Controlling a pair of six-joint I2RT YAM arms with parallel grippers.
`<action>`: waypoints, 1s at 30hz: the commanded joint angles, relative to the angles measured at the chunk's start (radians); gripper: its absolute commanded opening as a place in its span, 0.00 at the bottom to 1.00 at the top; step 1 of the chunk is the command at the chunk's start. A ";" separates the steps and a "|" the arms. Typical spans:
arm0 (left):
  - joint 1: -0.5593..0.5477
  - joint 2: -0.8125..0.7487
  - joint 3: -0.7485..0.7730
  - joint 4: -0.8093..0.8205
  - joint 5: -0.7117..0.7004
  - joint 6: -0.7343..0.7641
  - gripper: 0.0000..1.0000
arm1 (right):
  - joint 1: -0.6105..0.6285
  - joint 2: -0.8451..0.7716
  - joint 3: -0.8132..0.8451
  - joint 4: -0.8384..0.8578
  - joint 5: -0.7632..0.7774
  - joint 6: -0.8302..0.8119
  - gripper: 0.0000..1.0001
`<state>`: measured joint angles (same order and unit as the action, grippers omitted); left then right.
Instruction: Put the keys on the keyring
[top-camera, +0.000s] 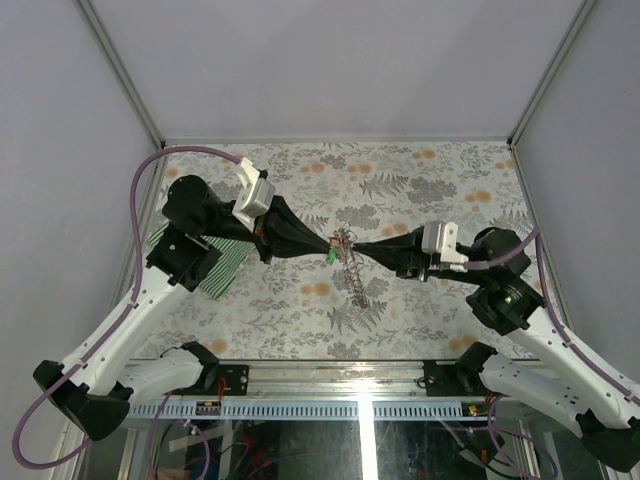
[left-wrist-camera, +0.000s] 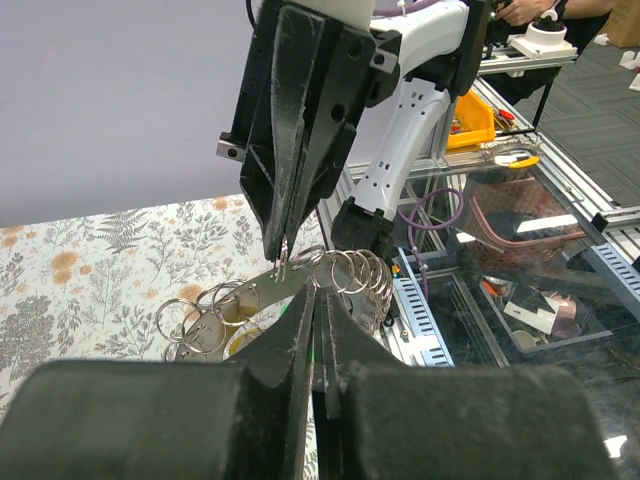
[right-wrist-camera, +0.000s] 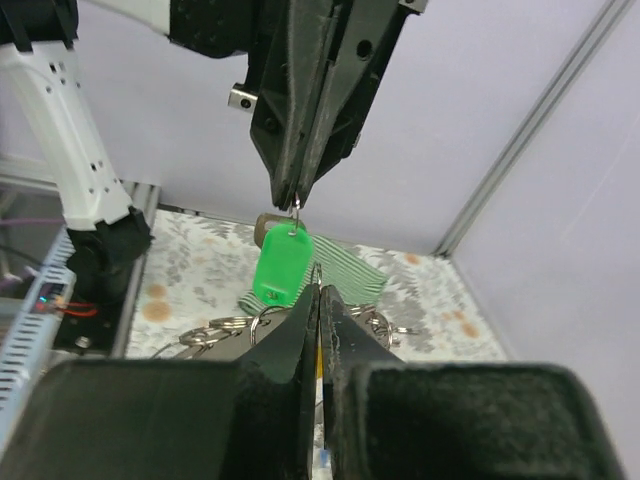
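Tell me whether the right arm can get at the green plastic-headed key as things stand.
Probably yes, but not freely. The green plastic-headed key hangs ahead of the right claw with nothing between; yet that claw is shut on the grey metal ring chain, and the left claw pinches the key's ring.

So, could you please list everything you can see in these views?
table: one, floral cover, under everything.
striped cloth: one, green and white, on the table's left side.
green key tag: one, green, hanging in mid-air over the table's middle.
ring chain: one strand, grey metal, dangling beside the tag.
left gripper: one, black, shut on the tag's small ring.
right gripper: one, black, shut on a ring of the chain.
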<state>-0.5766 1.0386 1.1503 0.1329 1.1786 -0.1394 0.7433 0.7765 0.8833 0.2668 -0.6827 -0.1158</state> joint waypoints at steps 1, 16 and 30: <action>-0.008 -0.013 0.023 0.001 -0.019 0.005 0.00 | -0.006 -0.048 -0.039 0.243 -0.025 -0.208 0.00; -0.008 -0.013 0.020 -0.023 -0.035 0.024 0.00 | 0.003 -0.058 -0.125 0.316 -0.019 -0.669 0.00; -0.008 -0.023 0.019 -0.047 -0.064 0.040 0.00 | 0.171 -0.019 -0.061 0.147 0.206 -1.026 0.00</action>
<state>-0.5819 1.0344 1.1503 0.0929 1.1355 -0.1154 0.8577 0.7437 0.7464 0.4103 -0.5926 -0.9844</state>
